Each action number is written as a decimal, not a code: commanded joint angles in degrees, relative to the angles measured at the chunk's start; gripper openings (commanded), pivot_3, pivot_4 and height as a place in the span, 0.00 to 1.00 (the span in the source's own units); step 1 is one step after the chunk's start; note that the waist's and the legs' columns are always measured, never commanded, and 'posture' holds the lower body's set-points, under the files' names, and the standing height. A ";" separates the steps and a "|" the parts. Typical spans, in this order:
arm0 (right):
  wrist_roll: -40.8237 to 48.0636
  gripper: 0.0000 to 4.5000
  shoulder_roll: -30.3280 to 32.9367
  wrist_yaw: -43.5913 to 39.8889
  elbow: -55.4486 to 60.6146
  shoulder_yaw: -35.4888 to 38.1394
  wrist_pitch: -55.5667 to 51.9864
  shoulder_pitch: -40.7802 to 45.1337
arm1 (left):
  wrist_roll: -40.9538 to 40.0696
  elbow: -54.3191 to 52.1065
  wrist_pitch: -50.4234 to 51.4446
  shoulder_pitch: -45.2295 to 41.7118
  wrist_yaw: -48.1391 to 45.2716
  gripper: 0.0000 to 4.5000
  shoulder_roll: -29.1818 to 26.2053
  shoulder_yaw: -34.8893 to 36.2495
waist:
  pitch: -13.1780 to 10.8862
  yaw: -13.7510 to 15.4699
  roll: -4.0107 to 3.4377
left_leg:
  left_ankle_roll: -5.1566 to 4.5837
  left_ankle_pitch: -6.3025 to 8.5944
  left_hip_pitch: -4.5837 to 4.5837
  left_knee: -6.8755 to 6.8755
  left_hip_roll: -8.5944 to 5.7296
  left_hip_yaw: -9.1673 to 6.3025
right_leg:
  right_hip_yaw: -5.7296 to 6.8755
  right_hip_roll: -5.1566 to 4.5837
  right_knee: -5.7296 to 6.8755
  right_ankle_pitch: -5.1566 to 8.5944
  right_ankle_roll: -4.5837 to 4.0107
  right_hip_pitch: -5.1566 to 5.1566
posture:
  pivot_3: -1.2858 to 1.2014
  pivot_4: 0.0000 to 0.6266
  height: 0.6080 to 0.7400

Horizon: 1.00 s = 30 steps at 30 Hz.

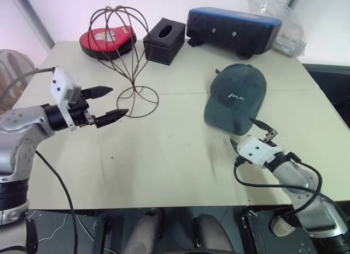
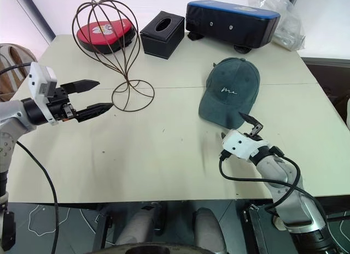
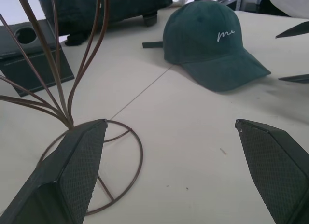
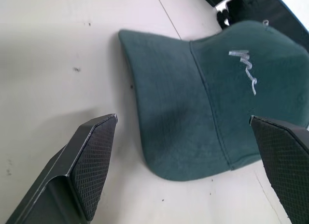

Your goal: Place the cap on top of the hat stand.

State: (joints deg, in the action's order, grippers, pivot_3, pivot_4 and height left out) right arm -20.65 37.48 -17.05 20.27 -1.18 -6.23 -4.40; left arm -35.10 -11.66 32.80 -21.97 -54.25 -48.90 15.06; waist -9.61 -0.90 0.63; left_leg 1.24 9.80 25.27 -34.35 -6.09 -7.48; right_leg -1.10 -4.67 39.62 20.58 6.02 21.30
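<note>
The dark teal cap point(image 1: 236, 98) lies flat on the table at the right, brim toward me, white script on its front. My right gripper point(image 1: 242, 131) is open just in front of the brim's edge and not touching it; in the right wrist view the cap point(image 4: 207, 98) lies ahead of the spread fingers. The wire hat stand point(image 1: 131, 78) stands upright at the left of the middle, its dome bare. My left gripper point(image 1: 119, 100) is open and level, just left of the stand's round base; in the left wrist view the base ring point(image 3: 137, 151) shows partly behind the left finger.
A black tissue box point(image 1: 164, 41) and a red-and-black padded oval point(image 1: 108, 40) sit behind the stand. A long dark case point(image 1: 234, 28) and a clear plastic bag point(image 1: 279, 24) line the far edge. The table's front edge point(image 1: 164, 202) runs close to me.
</note>
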 commanded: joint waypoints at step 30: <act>-15.59 1.00 -6.98 18.33 -22.17 -4.40 2.94 9.18 | -1.85 -9.01 2.36 5.87 5.20 0.99 -2.75 8.00 | 0.23 0.16 0.36 | -0.29 0.20 -1.18 0.22 -0.02 0.00 | -0.07 0.00 -0.13 0.02 -0.03 -0.89 | 0.52 0.24 1.00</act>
State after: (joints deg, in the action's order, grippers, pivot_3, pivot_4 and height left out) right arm -34.57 29.79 0.80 0.39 -5.94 -1.14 5.05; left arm -35.78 -18.89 35.07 -15.98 -49.52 -50.72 20.88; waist -9.38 -0.74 0.99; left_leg 0.95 10.00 24.09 -34.13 -6.11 -7.48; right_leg -1.17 -4.67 39.49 20.60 5.99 20.40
